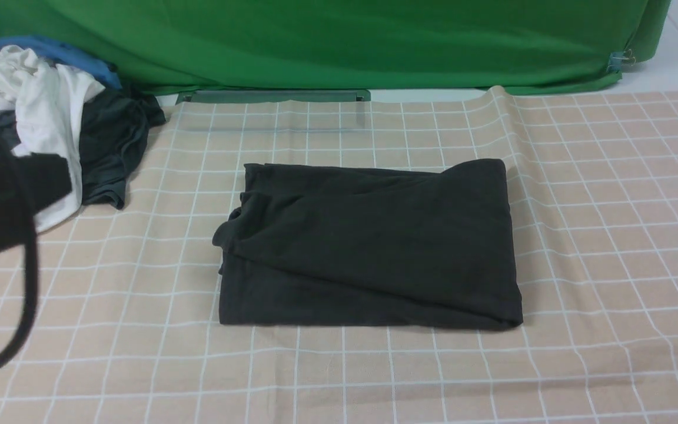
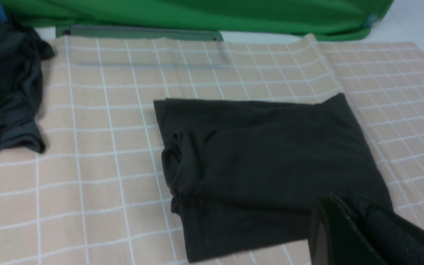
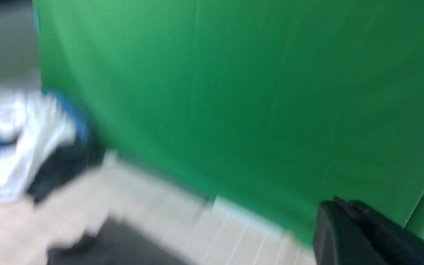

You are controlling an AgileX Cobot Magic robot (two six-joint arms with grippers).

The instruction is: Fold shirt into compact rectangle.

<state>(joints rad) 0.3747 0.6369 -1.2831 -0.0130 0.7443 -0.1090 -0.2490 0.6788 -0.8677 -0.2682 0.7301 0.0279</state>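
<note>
The shirt (image 1: 368,244) lies folded into a rough rectangle on the bench (image 1: 610,206), which is covered with a beige cloth checked in white lines. Its collar end bulges a little on the robot's left side of the fold, and a diagonal crease runs across the top layer. No print shows on the upward face.

Away from the shirt, toward the robot's left and farther back, sits a pile of clothes (image 1: 39,118): a white garment on top, something blue behind it, and a dark grey garment (image 1: 118,141) on the side nearest the shirt. The pile and the shirt are well apart. Behind the shirt, a green curtain (image 1: 339,41) hangs along the far edge of the bench.

The left fingers (image 2: 348,228) are clenched together with nothing between them, hanging in front of the clothes pile, well to the left of the shirt. The right fingers (image 3: 352,232) are likewise pressed closed and empty, raised and facing the curtain; that view is blurred.
</note>
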